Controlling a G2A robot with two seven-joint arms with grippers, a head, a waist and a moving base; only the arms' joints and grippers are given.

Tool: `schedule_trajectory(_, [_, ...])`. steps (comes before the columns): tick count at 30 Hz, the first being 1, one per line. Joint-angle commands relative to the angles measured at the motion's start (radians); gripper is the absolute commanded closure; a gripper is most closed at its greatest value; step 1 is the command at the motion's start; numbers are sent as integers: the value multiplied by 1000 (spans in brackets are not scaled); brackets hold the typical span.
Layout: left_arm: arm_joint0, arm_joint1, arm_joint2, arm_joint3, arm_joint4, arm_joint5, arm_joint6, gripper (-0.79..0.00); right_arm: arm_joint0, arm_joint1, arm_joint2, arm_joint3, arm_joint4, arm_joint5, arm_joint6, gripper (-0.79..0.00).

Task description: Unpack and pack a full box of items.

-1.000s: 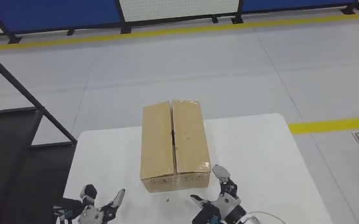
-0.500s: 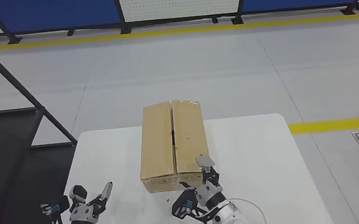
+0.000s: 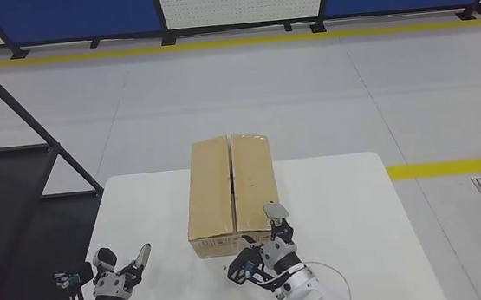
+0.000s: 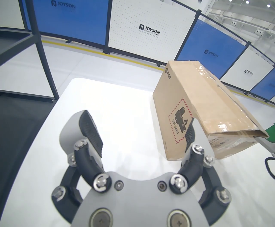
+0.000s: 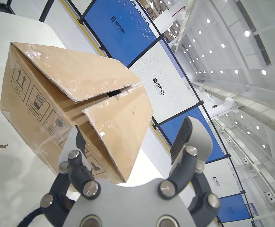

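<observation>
Top view: a long brown cardboard box [image 3: 232,194] stands on a white counter [image 3: 343,218], about midway between its left and right sides. The long axis runs straight away from the robot, with one short end facing it. The box sits upright, and the seam between its two top flaps follows that same line.

Right wrist view: the right gripper [image 5: 132,129] is at the near short end, fingers spread wide. The near corner of the right flap [image 5: 120,120] sits between them, not pinched. Both this flap and the left flap [image 5: 75,68] tilt up slightly, leaving a dark gap along the seam.

Left wrist view: the left gripper [image 4: 139,120] is open too and holds nothing. It hovers over bare counter near the box's near left corner.

The step in hand looks like opening the right flap. To do it well, close squarely on the flap's edge, not just its corner. Then swing it up and outward about the fold along the box's right long side. Pulling toward the robot would likely drag the box. The free gripper could steady the box.
</observation>
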Motion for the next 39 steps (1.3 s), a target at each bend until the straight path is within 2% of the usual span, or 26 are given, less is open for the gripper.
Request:
schedule_trajectory(1, [0, 0, 0, 0, 0, 0, 0, -785, -1, -3, 2, 1, -6, 0, 1, -785])
schedule_trajectory(13, [0, 0, 0, 0, 0, 0, 0, -785, -1, -23, 10, 17, -31, 9, -2, -779])
schedule_trajectory(22, [0, 0, 0, 0, 0, 0, 0, -785, 14, -40, 15, 49, -29, 3, -4, -474])
schedule_trajectory(25, [0, 0, 0, 0, 0, 0, 0, -785, 15, -45, 17, 55, -34, -4, -4, -299])
schedule_trajectory(28, [0, 0, 0, 0, 0, 0, 0, -785, 15, -49, 19, 60, -37, -9, -5, -256])
schedule_trajectory(29, [0, 0, 0, 0, 0, 0, 0, -785, 14, -50, 20, 62, -39, -10, -6, -179])
schedule_trajectory(33, [0, 0, 0, 0, 0, 0, 0, -785, 10, -55, 25, 64, -45, -13, -10, -52])
schedule_trajectory(34, [0, 0, 0, 0, 0, 0, 0, -785, 8, -56, 26, 64, -47, -13, -11, 0])
schedule_trajectory(39, [0, 0, 0, 0, 0, 0, 0, -785, -6, -59, 38, 53, -55, -17, -22, 0])
